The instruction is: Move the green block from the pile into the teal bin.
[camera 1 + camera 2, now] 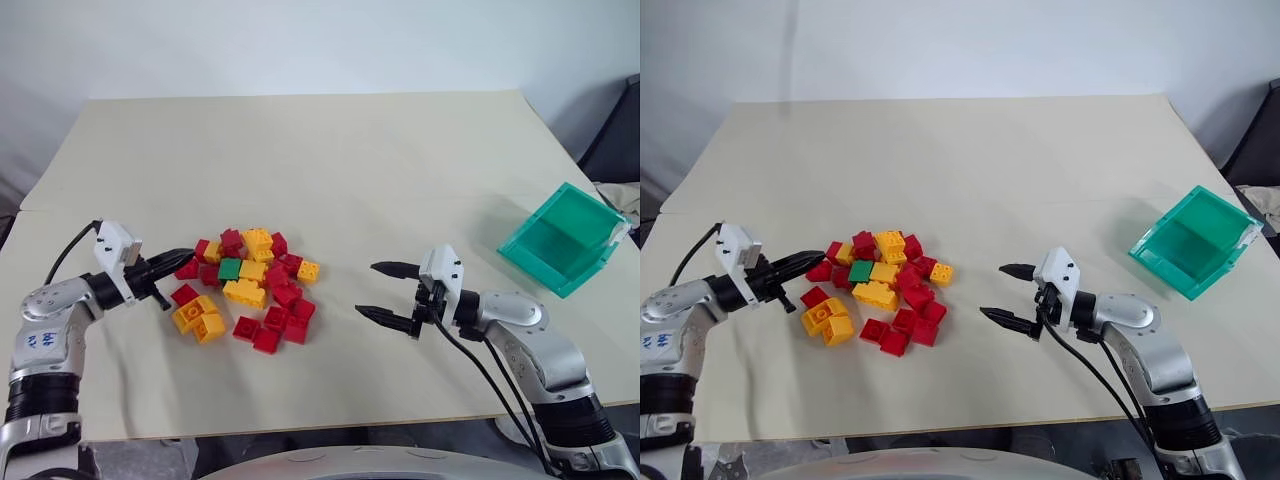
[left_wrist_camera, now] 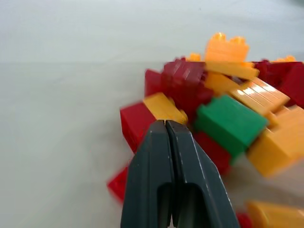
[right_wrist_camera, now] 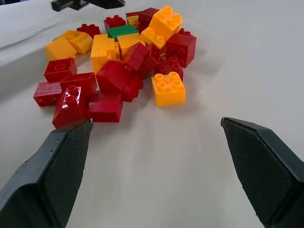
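A closed left gripper (image 1: 186,257) noses into the left edge of the pile (image 1: 247,288) of red and yellow-orange toy bricks, its two black fingers pressed together and holding nothing; its tips look to be against or just beside a red brick (image 1: 187,268) on that edge, though contact cannot be confirmed from the head views. The green block (image 1: 230,269) sits inside the pile, toward its left-centre, hemmed in by yellow-orange bricks on the side away from the left gripper and by red ones on the near side. It has not been picked up.

The step in hand appears to be the approach to the green block, or a nudging aside of neighbours. To go on, the left gripper would need to spread its fingers and straddle the block, or else clear the red bricks crowding it.

On the far side of the pile, well apart from it, the right gripper (image 1: 387,292) hangs over the bare table (image 1: 380,170) with its jaws spread wide and empty, pointing back toward the bricks. Farther still from the pile, beyond that gripper, the teal bin (image 1: 590,267) rests tilted near the table's right edge, nothing visible inside.

The green block is a small, roughly square studded brick, a solid mid-green with a smooth side face turned toward the left wrist camera, matching its neighbours in size. It is the only green piece among them.
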